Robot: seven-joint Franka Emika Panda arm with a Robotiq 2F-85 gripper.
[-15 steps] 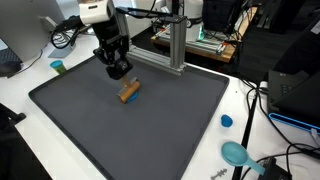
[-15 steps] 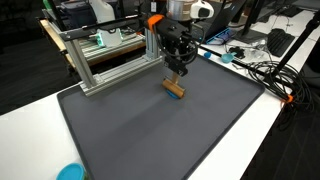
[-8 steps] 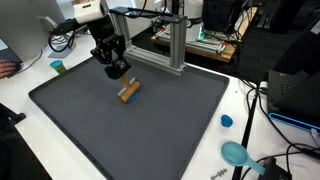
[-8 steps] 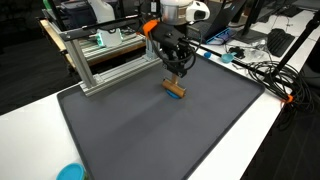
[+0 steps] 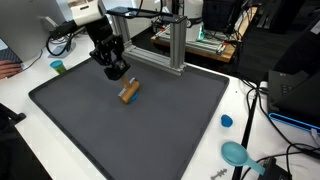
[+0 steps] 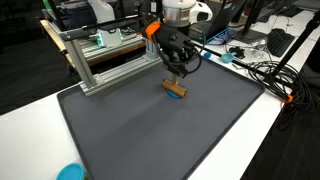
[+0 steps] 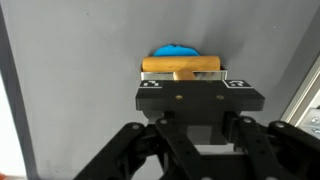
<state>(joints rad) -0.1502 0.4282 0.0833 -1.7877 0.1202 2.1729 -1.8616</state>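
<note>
We see the jaws of the single black-and-white robot arm [image 5: 100,40] hanging above the dark grey rubber mat [image 5: 130,135], holding one thing. Whether they stand wide or narrow we cannot tell, since the wrist view shows mostly the black body of the gripper and neither exterior view shows the gap between the fingers. The thing they hold is a short tan wooden bar [image 7: 180,66]. It is held by its upright wooden handle, not lifted clear of the mat. In the wrist view its long axis runs straight across, square to the line of reach and level with the black crossbar of the gripper. On the far side of the bar from the jaws a rounded blue piece [image 7: 176,49] peeks out against it, though we cannot tell whether the two are joined. We count one wooden bar, one blue piece beside it, and one arm. Well away from the jaws, on the white desk [image 5: 30,85], stand a small teal cup [image 5: 57,67], a small blue round cap [image 5: 227,121] and a teal scoop [image 5: 236,153]. Behind the jaws there is one silver aluminium frame [image 6: 110,60].
</note>
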